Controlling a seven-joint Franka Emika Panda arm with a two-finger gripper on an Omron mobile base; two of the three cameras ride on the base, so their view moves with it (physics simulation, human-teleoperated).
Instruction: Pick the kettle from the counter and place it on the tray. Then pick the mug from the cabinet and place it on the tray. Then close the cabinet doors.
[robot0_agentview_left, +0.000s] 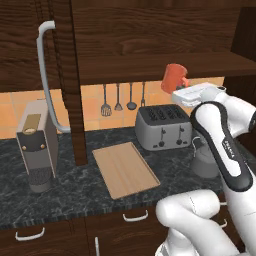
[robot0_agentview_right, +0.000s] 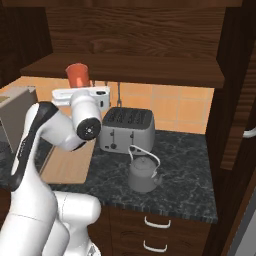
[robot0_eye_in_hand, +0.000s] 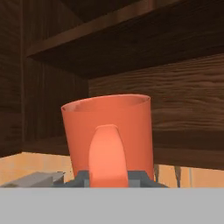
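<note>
My gripper is shut on the loop handle of the orange-red mug. The mug is upright in the air at the front edge of the cabinet shelf. The dark grey kettle stands on the speckled counter in front of the toaster, half hidden by my arm in the left base view. The tan wooden tray lies bare on the counter left of the kettle. Both cabinet doors stand open.
A grey toaster stands behind the kettle. At the counter's left end is a coffee machine. Utensils hang on the tiled wall. The left door's bar handle juts toward me. Drawers run below the counter.
</note>
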